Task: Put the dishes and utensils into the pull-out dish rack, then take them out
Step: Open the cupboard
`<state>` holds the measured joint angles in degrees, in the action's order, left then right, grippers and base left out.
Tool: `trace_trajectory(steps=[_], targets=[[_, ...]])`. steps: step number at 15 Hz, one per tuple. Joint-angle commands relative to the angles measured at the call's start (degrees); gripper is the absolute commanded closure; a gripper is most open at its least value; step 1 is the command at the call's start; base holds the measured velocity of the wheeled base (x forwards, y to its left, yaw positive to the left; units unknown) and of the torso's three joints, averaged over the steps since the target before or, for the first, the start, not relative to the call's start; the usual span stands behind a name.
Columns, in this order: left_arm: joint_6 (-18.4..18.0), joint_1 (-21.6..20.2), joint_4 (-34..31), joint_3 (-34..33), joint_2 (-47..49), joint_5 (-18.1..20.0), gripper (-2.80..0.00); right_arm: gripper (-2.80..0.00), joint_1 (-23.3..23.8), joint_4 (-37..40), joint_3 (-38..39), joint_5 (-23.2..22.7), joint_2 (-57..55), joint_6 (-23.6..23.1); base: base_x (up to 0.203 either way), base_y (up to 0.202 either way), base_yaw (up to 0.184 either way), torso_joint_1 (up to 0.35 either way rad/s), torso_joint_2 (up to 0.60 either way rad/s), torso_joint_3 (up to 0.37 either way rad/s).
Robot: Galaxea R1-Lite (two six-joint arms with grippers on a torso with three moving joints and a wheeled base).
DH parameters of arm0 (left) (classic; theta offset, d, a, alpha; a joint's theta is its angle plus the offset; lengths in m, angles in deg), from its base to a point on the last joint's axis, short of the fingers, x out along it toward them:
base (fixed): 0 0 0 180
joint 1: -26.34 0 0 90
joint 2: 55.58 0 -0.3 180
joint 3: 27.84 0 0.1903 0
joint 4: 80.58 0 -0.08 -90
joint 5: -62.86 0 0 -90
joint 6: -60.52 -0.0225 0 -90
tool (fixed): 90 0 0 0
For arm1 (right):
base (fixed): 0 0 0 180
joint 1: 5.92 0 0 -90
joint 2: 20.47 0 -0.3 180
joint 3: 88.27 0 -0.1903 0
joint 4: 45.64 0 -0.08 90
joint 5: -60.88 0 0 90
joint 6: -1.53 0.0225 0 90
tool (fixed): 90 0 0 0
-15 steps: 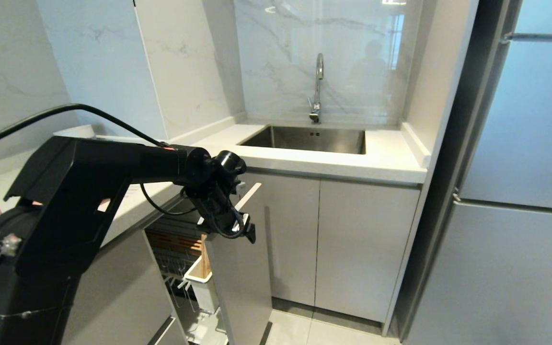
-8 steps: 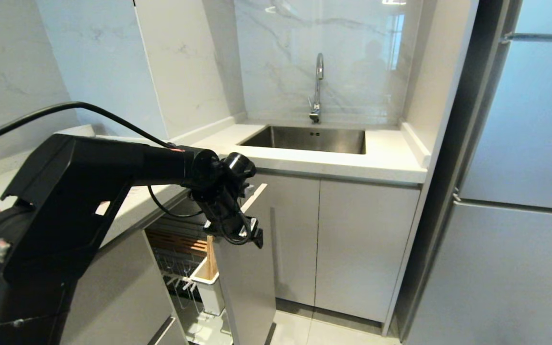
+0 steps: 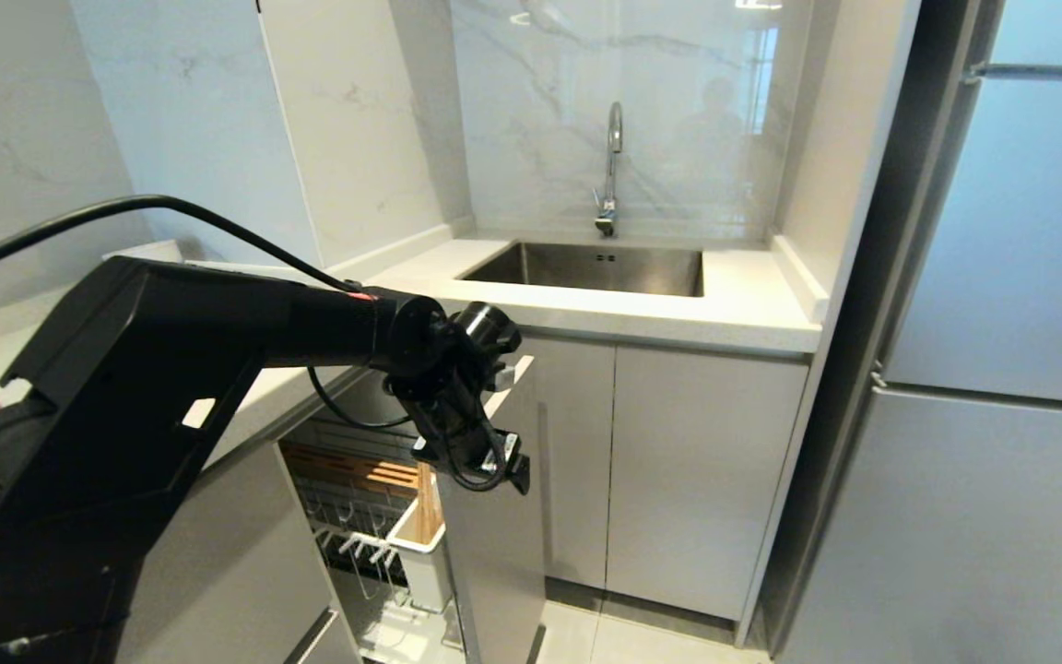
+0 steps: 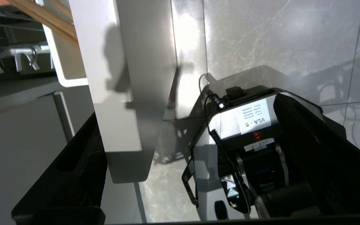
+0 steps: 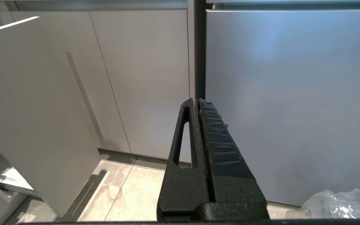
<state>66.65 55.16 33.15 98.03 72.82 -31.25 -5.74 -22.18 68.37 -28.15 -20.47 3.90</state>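
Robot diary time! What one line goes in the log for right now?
left end effector: open, straddling top edge of grey door front | pull-out dish rack: partly out, no dishes visible | right end effector: shut, parked facing cabinets

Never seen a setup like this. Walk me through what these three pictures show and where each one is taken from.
This is a two-armed kitchen robot. The head view looks down from its head: the black left arm reaches to the grey front of the pull-out dish rack, which stands partly out of the cabinet. The left gripper straddles the front's top edge, open, clamping nothing. The left wrist view looks down past that front to the floor and the robot's base. The right wrist view shows the right gripper shut, empty, parked facing cabinet doors. A sink sits in the counter.
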Motion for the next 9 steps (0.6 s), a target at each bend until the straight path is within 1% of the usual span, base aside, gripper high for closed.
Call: trace_trajectory(steps=[1,2,4,7,9], targets=[[0.1,0.7,0.8,-1.3,-0.8,0.0,-2.8,0.0,0.0,0.0,0.1,0.0,0.0,0.0,0.0,0.0,0.0,0.0,0.0,0.0],[0.2,1.3,1.9,-1.9,-0.9,0.0,-2.8,0.0,0.0,0.0,0.1,0.0,0.0,0.0,0.0,0.0,0.0,0.0,0.0,0.0],[2.6,2.0,3.2,-2.0,-1.0,0.1,-2.8,0.0,0.0,0.0,0.1,0.0,0.0,0.0,0.0,0.0,0.0,0.0,0.0,0.0],[4.9,3.0,6.5,-2.9,-1.0,0.1,-2.8,0.0,0.0,0.0,0.1,0.0,0.0,0.0,0.0,0.0,0.0,0.0,0.0,0.0],[6.0,3.6,6.8,-2.9,-1.0,0.1,-2.8,0.0,0.0,0.0,0.1,0.0,0.0,0.0,0.0,0.0,0.0,0.0,0.0,0.0]])
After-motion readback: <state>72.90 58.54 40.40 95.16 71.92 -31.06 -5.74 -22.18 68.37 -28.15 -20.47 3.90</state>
